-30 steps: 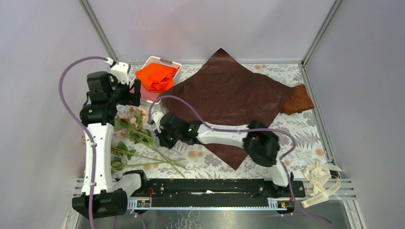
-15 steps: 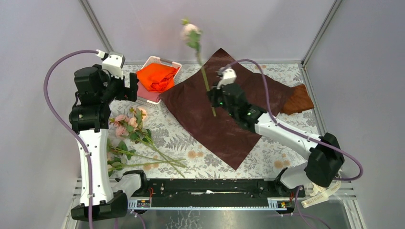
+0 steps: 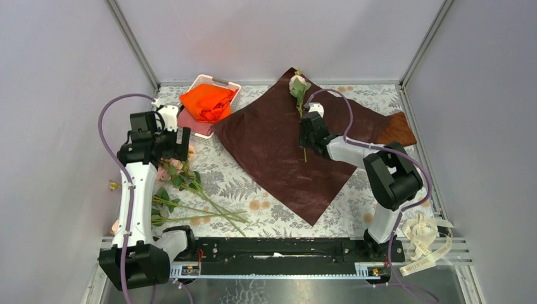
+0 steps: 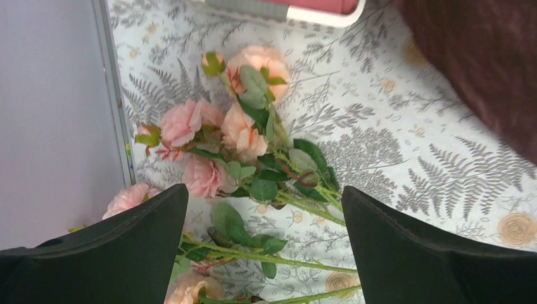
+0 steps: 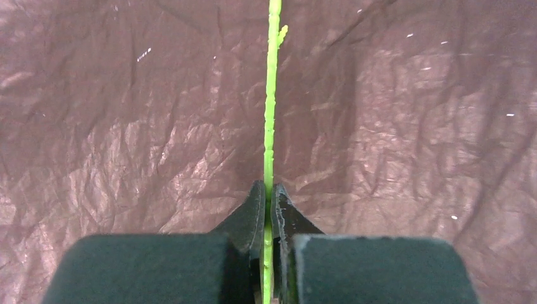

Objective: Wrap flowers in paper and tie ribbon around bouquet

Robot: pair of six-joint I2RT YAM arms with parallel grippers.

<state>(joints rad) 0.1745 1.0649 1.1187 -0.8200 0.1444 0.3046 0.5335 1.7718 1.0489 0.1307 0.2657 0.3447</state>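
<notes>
Right fingers (image 5: 259,215) pinch one rose (image 3: 298,88), now down low over the paper (image 3: 266,152). Left fingers (image 3: 180,140), wide and empty, hang above the flowers (image 4: 240,136) near the orange cloth (image 3: 208,101).

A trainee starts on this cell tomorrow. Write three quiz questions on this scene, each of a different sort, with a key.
1. True or false: the right gripper is shut on a single rose stem over the dark red paper.
2. Fill in the blank: the left gripper hangs ____ and holds nothing.
3. Multiple choice: where do the other flowers lie?
A) on the paper
B) on the table, off the paper
C) in the left gripper

Key: 1 true; 2 open; 3 B.
</notes>
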